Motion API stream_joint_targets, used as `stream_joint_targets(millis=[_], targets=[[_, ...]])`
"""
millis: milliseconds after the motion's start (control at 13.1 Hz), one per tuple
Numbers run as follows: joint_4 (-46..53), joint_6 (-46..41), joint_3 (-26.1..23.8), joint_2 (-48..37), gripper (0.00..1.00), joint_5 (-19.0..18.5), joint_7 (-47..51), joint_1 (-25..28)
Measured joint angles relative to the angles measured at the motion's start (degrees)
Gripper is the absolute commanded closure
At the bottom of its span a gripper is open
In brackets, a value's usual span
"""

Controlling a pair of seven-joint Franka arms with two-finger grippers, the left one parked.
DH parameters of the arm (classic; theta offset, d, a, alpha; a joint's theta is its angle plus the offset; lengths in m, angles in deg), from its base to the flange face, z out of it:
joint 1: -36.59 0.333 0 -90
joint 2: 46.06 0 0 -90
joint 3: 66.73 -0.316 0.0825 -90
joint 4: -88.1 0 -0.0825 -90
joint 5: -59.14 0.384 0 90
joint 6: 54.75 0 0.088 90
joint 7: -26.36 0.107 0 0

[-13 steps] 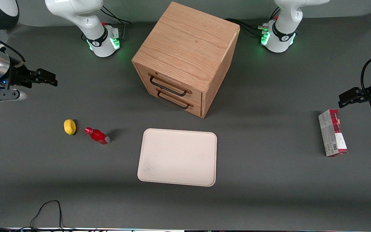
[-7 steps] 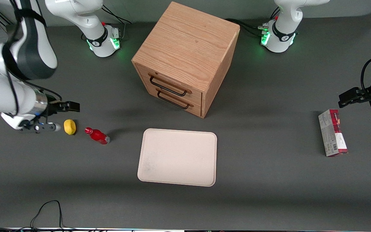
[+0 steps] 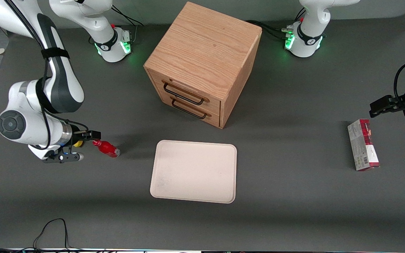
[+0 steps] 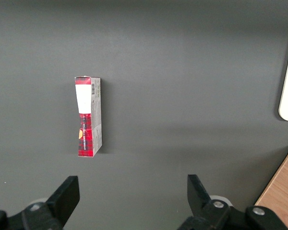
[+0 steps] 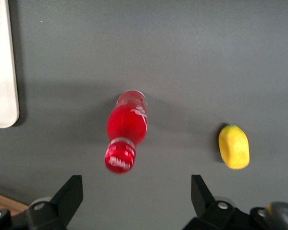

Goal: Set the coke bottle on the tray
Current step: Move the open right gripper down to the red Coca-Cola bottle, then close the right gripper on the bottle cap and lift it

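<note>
Two small objects sit together on the dark table mat (image 3: 294, 211) toward the working arm's end: the coke bottle (image 3: 107, 148) and a yellow lemon-like object (image 5: 234, 146). The bottle stands upright, red cap (image 5: 120, 159) on top, clear base resting on the mat. It is not on the tray (image 3: 194, 171); the tray sits flat and bare in front of the wooden drawer box (image 3: 202, 63), with a gap of mat between its rim and the bottle.

The gripper (image 3: 90, 136) hangs above the mat just beside the bottle's cap. Fingers spread wide and holding nothing (the wrist camera shows one black finger (image 5: 69, 194) on each side, bottle and lemon both visible between them, neither touched). In the front view the arm's wrist hides most of the lemon; only a yellow sliver shows.

The drawer box stands farther from the front camera than the tray, both drawers closed, black handles (image 3: 185, 99) facing the tray.

A red-and-grey carton (image 3: 362, 144) lies flat toward the parked arm's end, well apart from everything else.
</note>
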Motion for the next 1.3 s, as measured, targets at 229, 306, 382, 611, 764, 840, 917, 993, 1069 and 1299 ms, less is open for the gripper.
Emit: stream_joint_targets(millis=[229,306,382,611,764,840,917,993,1069,1299], targets=[[-1.1,2.9,-0.2,1.7,0.0,0.0,0.1,1.0],[-1.6,3.5,-0.2,1.9,0.0,0.0,0.1,1.2],[-1.8,3.7,-0.2,2.2,0.0,0.0,0.1,1.2],[-2.1,4.3,-0.2,2.4,0.18,0.0,0.1,1.2],[-2.1,4.3,-0.2,2.4,1.0,0.0,0.8,1.2],[-2.1,4.5,-0.1,2.4,1.0,0.0,2.2,1.2],[-2.1,4.6,-0.2,2.4,1.0,0.0,3.0,1.2],[-2.1,4.6,-0.2,2.4,1.0,0.0,3.5,1.2],[-2.1,4.6,-0.2,2.3,1.0,0.0,3.6,1.2],[-2.1,4.6,-0.2,2.3,1.0,0.1,3.9,1.3]])
